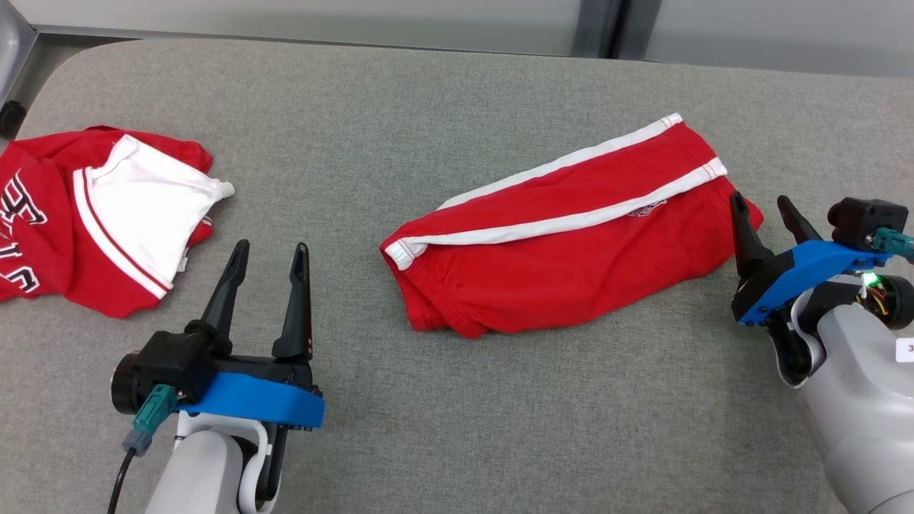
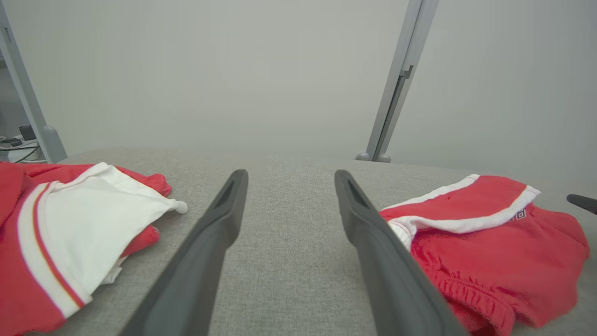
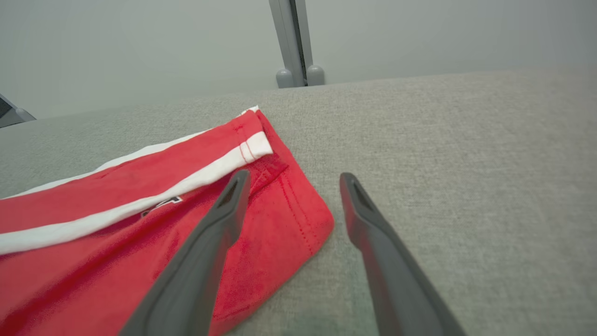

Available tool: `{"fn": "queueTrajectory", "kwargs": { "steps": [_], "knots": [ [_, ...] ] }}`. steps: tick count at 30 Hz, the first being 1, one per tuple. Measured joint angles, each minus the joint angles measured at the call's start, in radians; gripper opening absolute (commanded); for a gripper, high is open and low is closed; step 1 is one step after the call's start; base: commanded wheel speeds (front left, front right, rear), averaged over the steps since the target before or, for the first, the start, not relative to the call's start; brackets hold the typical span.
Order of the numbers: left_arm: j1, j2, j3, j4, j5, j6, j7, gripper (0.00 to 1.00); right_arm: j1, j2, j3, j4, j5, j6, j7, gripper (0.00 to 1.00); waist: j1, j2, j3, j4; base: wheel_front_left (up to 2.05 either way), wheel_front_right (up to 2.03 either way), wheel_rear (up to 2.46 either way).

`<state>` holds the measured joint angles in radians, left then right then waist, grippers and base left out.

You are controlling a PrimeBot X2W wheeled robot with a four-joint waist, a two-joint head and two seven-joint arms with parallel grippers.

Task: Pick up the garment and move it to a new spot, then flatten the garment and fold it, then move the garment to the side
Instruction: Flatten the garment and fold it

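Both grippers spread wide, holding nothing.
Folded red shorts (image 1: 571, 235) between left gripper (image 1: 272, 248) and right gripper (image 1: 760, 198), right's inner finger over their hem; jersey (image 1: 93, 214) left of left gripper.

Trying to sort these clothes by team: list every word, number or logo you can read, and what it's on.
Jersey: large black-and-white letters, creased and cut off by the picture's edge; no word can be read.
Shorts: small emblem, too small to read.
White sticker on the right forearm: "3", with the rest cut off.
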<state>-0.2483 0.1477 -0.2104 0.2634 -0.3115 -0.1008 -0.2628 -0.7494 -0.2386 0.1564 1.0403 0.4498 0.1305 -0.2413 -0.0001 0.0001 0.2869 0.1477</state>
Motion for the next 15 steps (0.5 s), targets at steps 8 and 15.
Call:
{"fn": "queueTrajectory", "kwargs": {
  "steps": [8,15],
  "knots": [
    [0.029,-0.063,0.116,-0.059,0.085,-0.005,0.000,1.00,-0.080,-0.024,0.032,0.045,-0.027,0.000,0.027,1.00,0.0002,0.0000,0.022,0.030,0.00,0.00,0.00],
    [0.038,-0.089,0.132,-0.066,0.135,-0.015,0.000,1.00,-0.143,-0.048,0.046,0.133,-0.064,0.000,0.058,1.00,0.0002,-0.0001,0.046,0.070,0.00,0.00,0.00]
  ]
}}
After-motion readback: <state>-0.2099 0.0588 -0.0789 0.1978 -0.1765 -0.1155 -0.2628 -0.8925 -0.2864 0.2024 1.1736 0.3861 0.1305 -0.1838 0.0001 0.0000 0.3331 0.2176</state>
